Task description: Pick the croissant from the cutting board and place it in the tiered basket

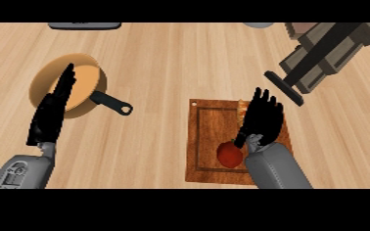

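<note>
A brown wooden cutting board (209,127) lies at the lower middle right of the counter. My right hand (262,117) hovers over its right half with fingers straight and spread, open. Only a thin orange-tan sliver of the croissant (242,106) shows at the hand's left edge; the rest is hidden under the hand. A dark, angular structure that may be the tiered basket (325,54) stands at the upper right. My left hand (52,108) rests open at the left, fingers up, over the edge of a pan.
A red tomato-like fruit (229,154) sits on the board's near part beside my right wrist. A tan pan (72,83) with a black handle (112,103) lies at the left. Grey objects (84,25) touch the far edge.
</note>
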Motion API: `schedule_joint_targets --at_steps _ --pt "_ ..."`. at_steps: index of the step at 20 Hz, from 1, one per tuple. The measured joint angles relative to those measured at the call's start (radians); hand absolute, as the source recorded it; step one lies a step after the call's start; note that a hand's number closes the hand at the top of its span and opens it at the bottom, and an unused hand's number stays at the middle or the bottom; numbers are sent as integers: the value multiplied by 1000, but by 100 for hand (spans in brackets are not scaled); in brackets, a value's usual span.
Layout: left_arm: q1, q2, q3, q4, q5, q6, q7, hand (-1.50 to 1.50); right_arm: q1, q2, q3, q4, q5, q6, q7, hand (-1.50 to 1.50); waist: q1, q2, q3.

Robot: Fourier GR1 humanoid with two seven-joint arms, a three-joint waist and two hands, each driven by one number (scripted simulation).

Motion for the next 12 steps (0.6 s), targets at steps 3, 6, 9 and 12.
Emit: schedule_joint_targets --at_steps 3,6,9,12 --pt "27 -2 5 -44 -10 -9 18 0 -13 3 -13 25 -6 -1 -6 -150 2 -1 -1" --pt "21 -11 15 -48 -15 -19 27 0 -26 1 -15 67 -26 -14 -10 -150 2 -2 -2" --pt "13 -21 27 -22 -24 -25 8 0 -17 2 -14 83 -41 -25 -13 150 1 -2 -2" --pt "9 -24 27 -40 -34 -27 29 0 -24 7 -14 115 -90 -8 -22 150 4 -1 -1"
